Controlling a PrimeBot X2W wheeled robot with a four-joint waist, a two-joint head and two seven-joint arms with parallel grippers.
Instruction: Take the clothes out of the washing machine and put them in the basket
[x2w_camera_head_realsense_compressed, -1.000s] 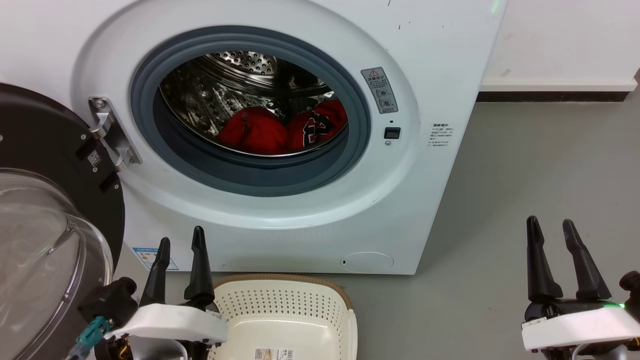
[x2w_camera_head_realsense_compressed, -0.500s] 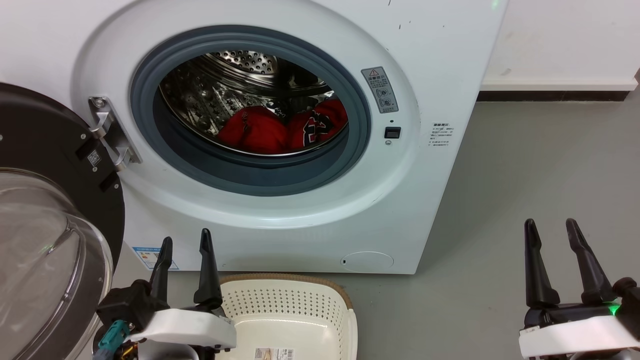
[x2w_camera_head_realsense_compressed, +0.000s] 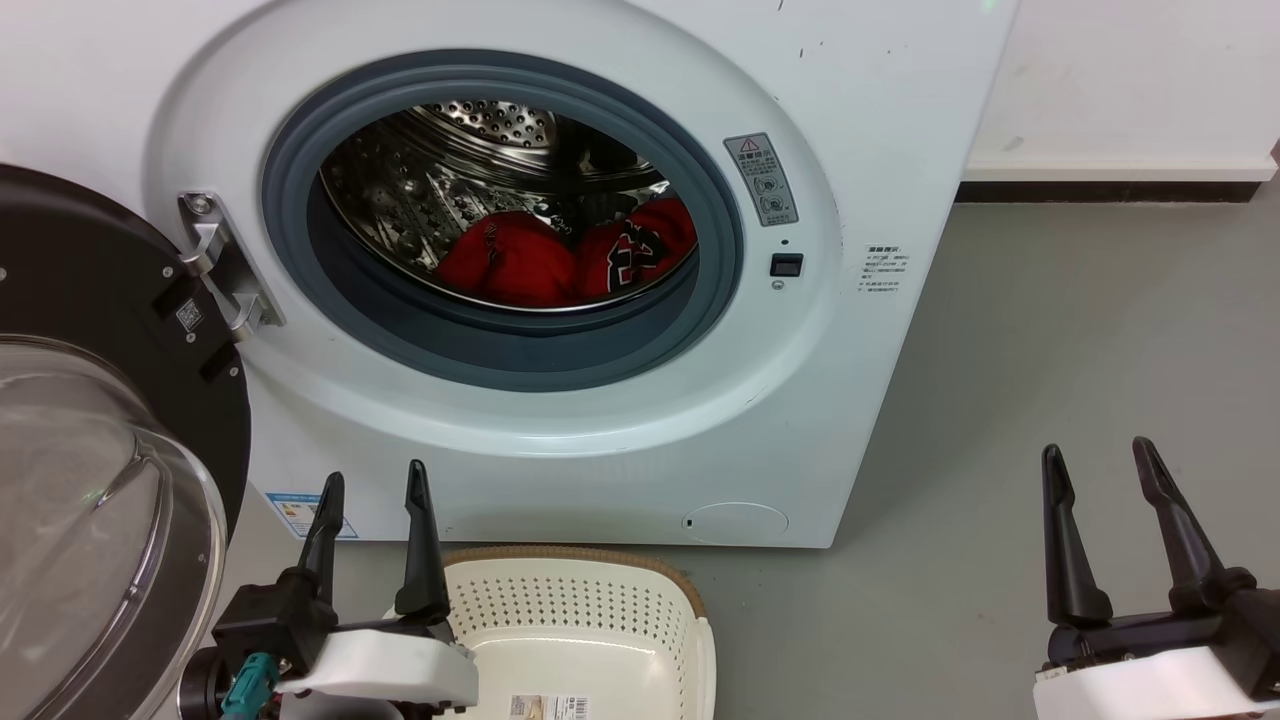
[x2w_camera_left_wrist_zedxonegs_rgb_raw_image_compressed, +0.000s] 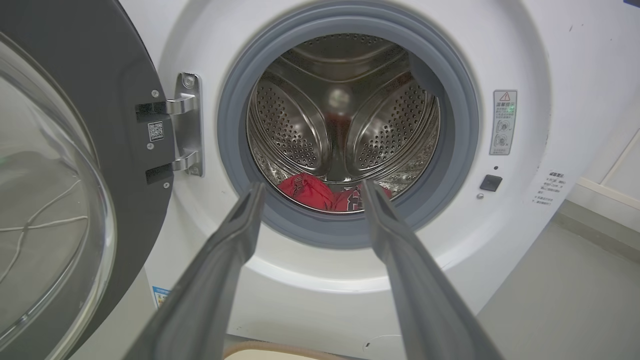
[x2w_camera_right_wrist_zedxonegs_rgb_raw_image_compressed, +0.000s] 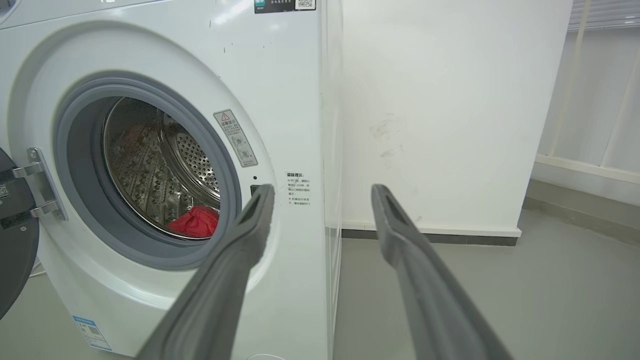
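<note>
Door (x2w_camera_head_realsense_compressed: 70, 260) swung wide at far left; my left jaws stand spread, nothing between them, low before the washing machine (x2w_camera_head_realsense_compressed: 600, 440) and just beside the basket (x2w_camera_head_realsense_compressed: 570, 600), which sits on the floor in front of it. Up in the drum (x2w_camera_head_realsense_compressed: 420, 190), the clothes (x2w_camera_head_realsense_compressed: 520, 262) lie in two red heaps side by side, lettering on the right one; further right, my right jaws are spread too, holding nothing, over grey floor (x2w_camera_head_realsense_compressed: 1050, 330).

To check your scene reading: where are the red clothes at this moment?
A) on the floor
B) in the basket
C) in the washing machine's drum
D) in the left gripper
C: the clothes lie in the steel drum of the washing machine.
</note>
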